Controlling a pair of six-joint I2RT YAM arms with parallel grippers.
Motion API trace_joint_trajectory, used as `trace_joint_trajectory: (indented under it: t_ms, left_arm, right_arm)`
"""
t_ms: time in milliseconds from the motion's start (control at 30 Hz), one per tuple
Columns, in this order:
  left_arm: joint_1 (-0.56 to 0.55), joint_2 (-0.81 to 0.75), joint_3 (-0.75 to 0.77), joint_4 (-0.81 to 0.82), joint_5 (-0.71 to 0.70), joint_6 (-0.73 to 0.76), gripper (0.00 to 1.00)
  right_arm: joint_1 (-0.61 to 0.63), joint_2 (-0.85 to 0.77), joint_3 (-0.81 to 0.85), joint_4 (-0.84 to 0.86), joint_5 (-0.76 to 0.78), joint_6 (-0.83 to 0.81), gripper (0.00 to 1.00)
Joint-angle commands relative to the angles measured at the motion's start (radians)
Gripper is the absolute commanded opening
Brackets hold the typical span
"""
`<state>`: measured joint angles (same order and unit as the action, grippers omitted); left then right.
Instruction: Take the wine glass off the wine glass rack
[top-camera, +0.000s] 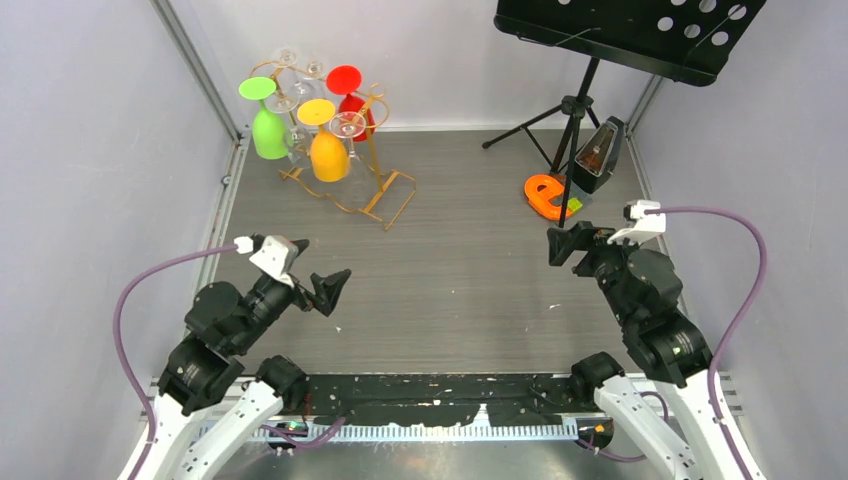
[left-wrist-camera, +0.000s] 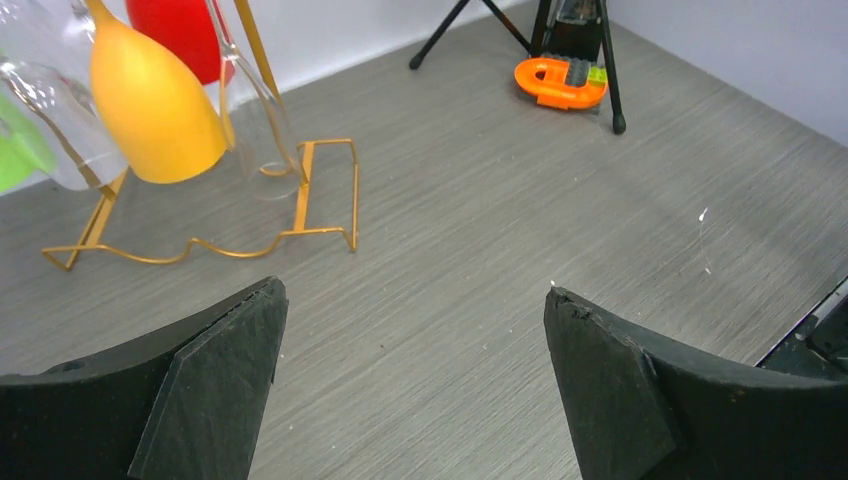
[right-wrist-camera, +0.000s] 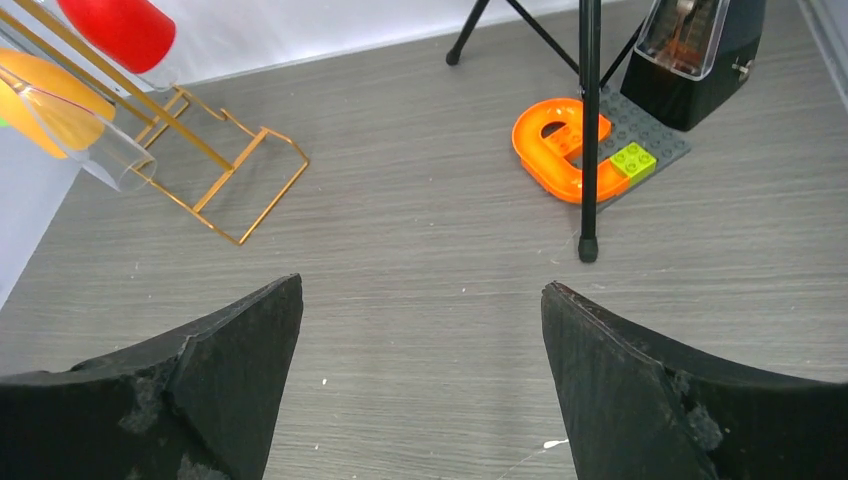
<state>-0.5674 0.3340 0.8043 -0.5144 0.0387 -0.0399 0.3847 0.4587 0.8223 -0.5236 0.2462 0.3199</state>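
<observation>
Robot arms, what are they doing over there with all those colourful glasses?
Nothing has been picked up yet. The left fingers and right fingers are both wide open and empty, hovering over the table near the arms. A green glass, yellow glass, red glass and clear glasses all hang upside down on the gold rack in the far left corner. The job is to lift one off, and the left fingers are nearer to it.
</observation>
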Motion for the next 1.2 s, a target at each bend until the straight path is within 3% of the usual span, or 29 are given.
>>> trace_joint_trajectory:
  t_ms: [0,200,400,733,1167]
  left_arm:
    - [-0.002,0.044,0.042,-0.017,0.026,0.005,0.99]
    - [-0.002,0.013,0.022,0.006,0.018,0.013,0.99]
    - [-0.002,-0.016,0.013,0.011,-0.024,0.012,0.99]
    - [-0.001,-0.075,-0.01,0.019,-0.188,0.008,0.99]
    - [-0.001,-0.089,-0.013,0.013,-0.243,0.006,0.99]
  right_arm:
    - [0.003,0.057,0.047,0.032,0.039,0.064,0.95]
    - [0.003,0.155,0.122,-0.018,0.101,0.134,0.95]
    - [0.005,0.248,0.195,-0.008,-0.134,-0.02,0.95]
    - [0.011,0.459,0.351,0.03,-0.471,-0.035,0.95]
    - [0.148,0.704,0.556,0.105,-0.391,0.04,0.95]
